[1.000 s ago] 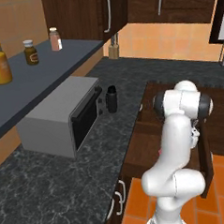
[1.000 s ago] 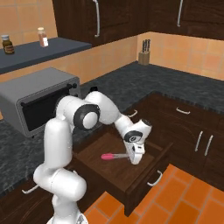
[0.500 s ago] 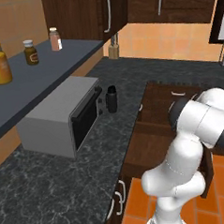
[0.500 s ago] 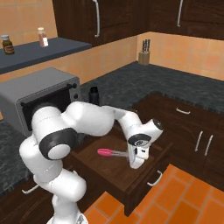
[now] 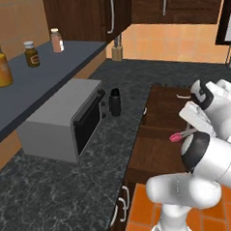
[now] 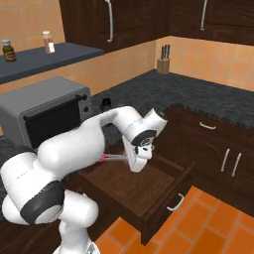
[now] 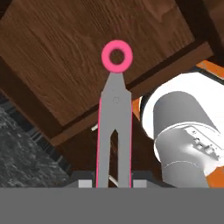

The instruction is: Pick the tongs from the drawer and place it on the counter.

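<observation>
Tongs (image 7: 114, 118) are in the claw (image 7: 113, 183), pinched by their silvery arms between the two fingertips, with the pink ring end pointing away from the hand; in the hand view they hang above the drawer's (image 7: 74, 52) wood floor and its side wall nearest the robot's base, and a strip of speckled tabletop (image 7: 26, 148) shows at the lower left. The right base view puts the claw (image 6: 136, 163) above the open drawer (image 6: 149, 191), the pink end of the tongs (image 6: 110, 158) poking out towards the robot's body, clear of the drawer bottom. In the left base view a pink tip (image 5: 175, 137) shows beside the wrist, over the drawer (image 5: 159, 134). So the pick looks done and the carry is in hand. Next, I judge, the arm must swing the tongs sideways over the tabletop (image 5: 92, 186), keep the long arms from catching the drawer wall or the toaster oven (image 5: 64, 121), lower them until they lie nearly flat, and only then let go. Against half a second ago, the tongs have gone from lying low in the drawer to being lifted and turned, and the arm has folded back, its big elbow now near the cameras.
</observation>
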